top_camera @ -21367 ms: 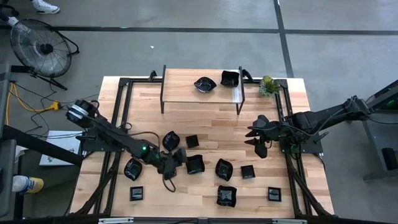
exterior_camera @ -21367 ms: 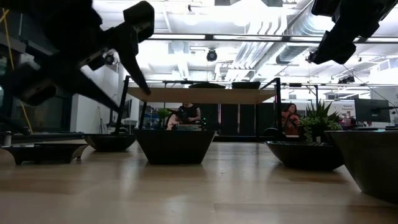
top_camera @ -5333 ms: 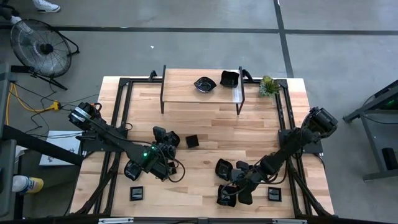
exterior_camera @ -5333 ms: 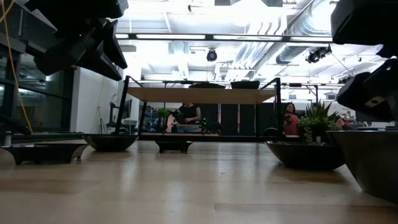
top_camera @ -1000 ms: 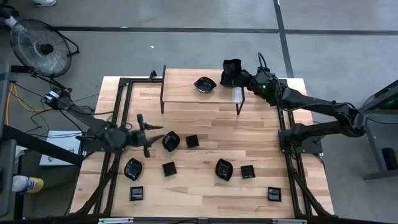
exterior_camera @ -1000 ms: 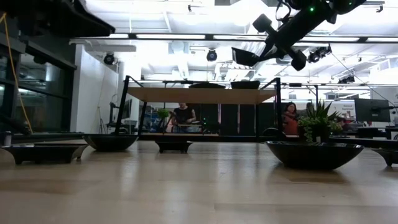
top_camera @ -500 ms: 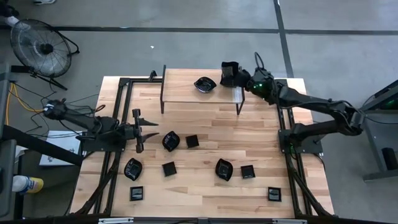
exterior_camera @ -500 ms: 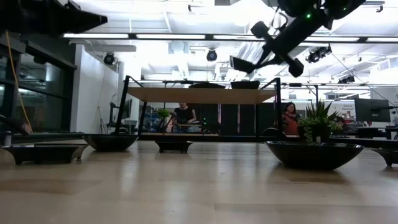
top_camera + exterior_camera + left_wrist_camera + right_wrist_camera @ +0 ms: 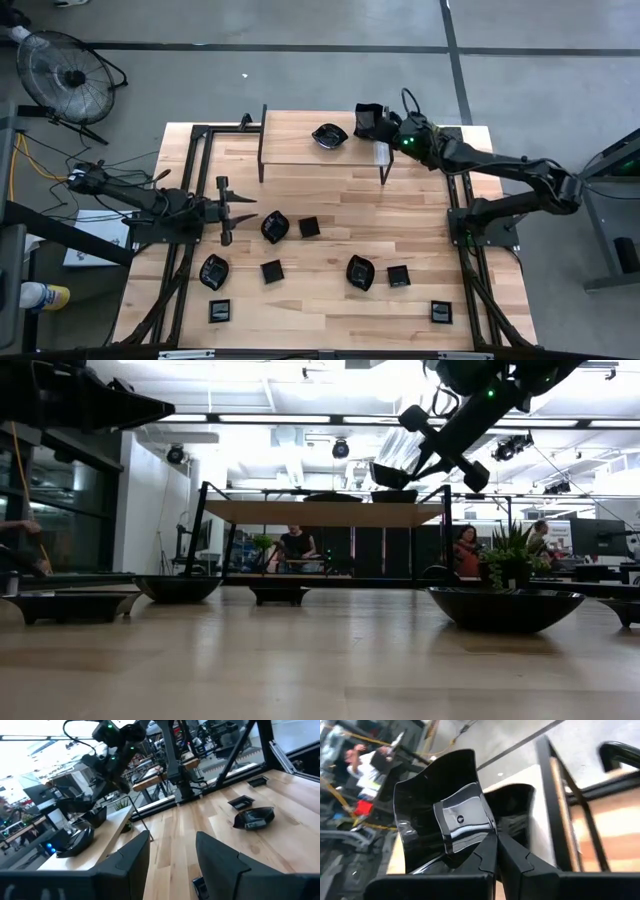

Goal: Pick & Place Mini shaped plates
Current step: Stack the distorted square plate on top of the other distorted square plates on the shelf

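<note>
Bench [image 9: 330, 200] has a raised shelf [image 9: 300, 150] at the back with two black plates on it. Right end effector [image 9: 378, 125] is pinched tight on a wavy-edged plate [image 9: 445, 820] over that shelf. Left end effector [image 9: 235, 210] hangs wide, nothing in it, near eight more plates [image 9: 275, 226].

Light wooden table [image 9: 330, 210] with black metal frame, on grey concrete floor [image 9: 300, 75]. Raised wooden shelf [image 9: 300, 150] along far edge. Small green plant [image 9: 430, 137] at far right corner, just beside shelf. Black fan [image 9: 62, 78] on floor, far left, near yellow cable [image 9: 14, 165]. Seated person [image 9: 298, 546] in room behind.
</note>
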Robot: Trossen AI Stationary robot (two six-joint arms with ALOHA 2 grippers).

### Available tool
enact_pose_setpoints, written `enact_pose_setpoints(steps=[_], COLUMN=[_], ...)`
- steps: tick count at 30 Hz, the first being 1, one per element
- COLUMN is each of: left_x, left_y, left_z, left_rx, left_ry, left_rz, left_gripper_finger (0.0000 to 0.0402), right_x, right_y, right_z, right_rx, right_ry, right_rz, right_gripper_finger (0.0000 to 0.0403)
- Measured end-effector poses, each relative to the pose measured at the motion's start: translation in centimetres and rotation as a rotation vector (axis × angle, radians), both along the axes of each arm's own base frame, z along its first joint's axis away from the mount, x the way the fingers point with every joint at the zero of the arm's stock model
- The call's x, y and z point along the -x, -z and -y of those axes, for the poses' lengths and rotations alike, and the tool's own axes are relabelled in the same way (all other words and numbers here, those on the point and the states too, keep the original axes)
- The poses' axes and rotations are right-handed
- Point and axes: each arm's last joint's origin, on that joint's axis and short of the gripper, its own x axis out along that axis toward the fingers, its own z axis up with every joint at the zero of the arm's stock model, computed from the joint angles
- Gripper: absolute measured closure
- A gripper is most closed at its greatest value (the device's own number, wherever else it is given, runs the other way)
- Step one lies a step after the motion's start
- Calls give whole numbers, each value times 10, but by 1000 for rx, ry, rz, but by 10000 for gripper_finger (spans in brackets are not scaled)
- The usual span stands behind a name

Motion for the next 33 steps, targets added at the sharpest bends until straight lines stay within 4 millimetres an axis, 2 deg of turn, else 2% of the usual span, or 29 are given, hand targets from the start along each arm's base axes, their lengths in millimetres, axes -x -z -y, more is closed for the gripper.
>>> enact_pose_setpoints(steps=[5,33], left_x=[0,0], left_y=[-1,-1], left_z=[0,-1], left_rx=[15,63], left_ry=[-16,-34], left_rz=[7,12], left_gripper_finger=[245,245], right_x=[1,-1], right_y=[4,4], right_z=[-4,-9], right_rx=[-28,-14], right_ry=[64,60], right_rz=[-7,-27], right_gripper_finger=[400,400])
